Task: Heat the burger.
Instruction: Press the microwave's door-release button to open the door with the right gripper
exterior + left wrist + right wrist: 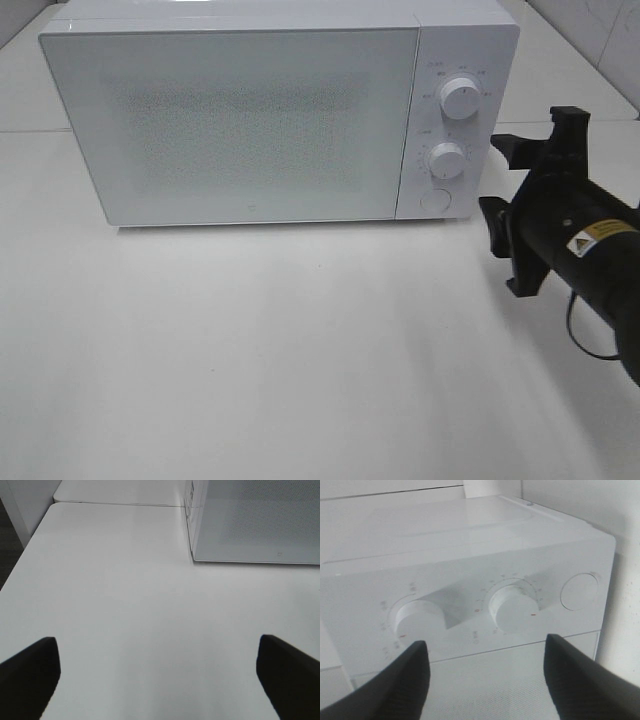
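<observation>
The burger is not in view. A white microwave (250, 120) stands at the back of the table with its door shut; what is inside is hidden. My right gripper (497, 180) is open and empty, hovering just right of the control panel, level with the lower knob (447, 160). In the right wrist view the gripper (482, 680) faces the lower knob (512, 607), the upper knob (420, 620) and the round button (579, 591). My left gripper (160, 680) is open and empty above the bare table (125, 580), with the microwave (255, 520) ahead of it.
The upper knob (458, 98) and round button (434, 200) sit on the microwave's right panel. The white table (300, 350) stretches in front of the microwave. A tiled wall (600, 30) rises at the back right. The table's edge (20, 565) shows in the left wrist view.
</observation>
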You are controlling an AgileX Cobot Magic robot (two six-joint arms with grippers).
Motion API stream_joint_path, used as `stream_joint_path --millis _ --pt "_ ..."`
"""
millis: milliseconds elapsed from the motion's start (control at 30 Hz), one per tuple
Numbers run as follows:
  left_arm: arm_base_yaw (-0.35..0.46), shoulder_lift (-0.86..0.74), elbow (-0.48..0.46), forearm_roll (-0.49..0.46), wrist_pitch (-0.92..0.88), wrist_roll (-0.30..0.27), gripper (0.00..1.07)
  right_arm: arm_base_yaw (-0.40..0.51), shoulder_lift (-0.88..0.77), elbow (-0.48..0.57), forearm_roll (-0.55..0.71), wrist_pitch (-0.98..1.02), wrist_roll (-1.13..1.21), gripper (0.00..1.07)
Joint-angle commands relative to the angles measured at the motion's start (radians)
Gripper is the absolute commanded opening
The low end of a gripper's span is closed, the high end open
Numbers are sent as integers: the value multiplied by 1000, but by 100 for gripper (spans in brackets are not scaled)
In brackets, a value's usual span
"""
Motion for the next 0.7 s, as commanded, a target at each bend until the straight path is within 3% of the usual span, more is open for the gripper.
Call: stream_joint_path --millis 33,333,400,467,500,533,600,633,667,700 --pt "2 -17 -1 -1 3 0 100 -3 -156 82 -7 -80 -279 66" --pt "2 -17 -1 -1 3 0 100 -3 -435 169 -10 67 -774 66" --pt "2 -17 -1 -1 3 0 100 -3 -537 167 -15 260 -936 66" --pt "2 -17 -1 -1 3 0 100 -3 -569 165 -15 315 -979 66" --pt "2 -17 -1 -1 3 0 100 -3 -618 152 -14 472 -1098 66" --pt "2 -17 -1 -1 3 0 100 -3 -618 152 -14 472 -1098 66" --pt "2 -17 -1 -1 3 0 100 -3 -678 114 -15 713 -1302 66" --pt "2 -17 -1 -1 3 0 100 -3 -678 114 -15 713 -1302 66" --pt "2 -17 -1 -1 3 0 100 -3 -710 72 -17 886 -1465 66" --pt "2 -17 -1 -1 3 0 100 -3 -710 72 -17 886 -1465 66"
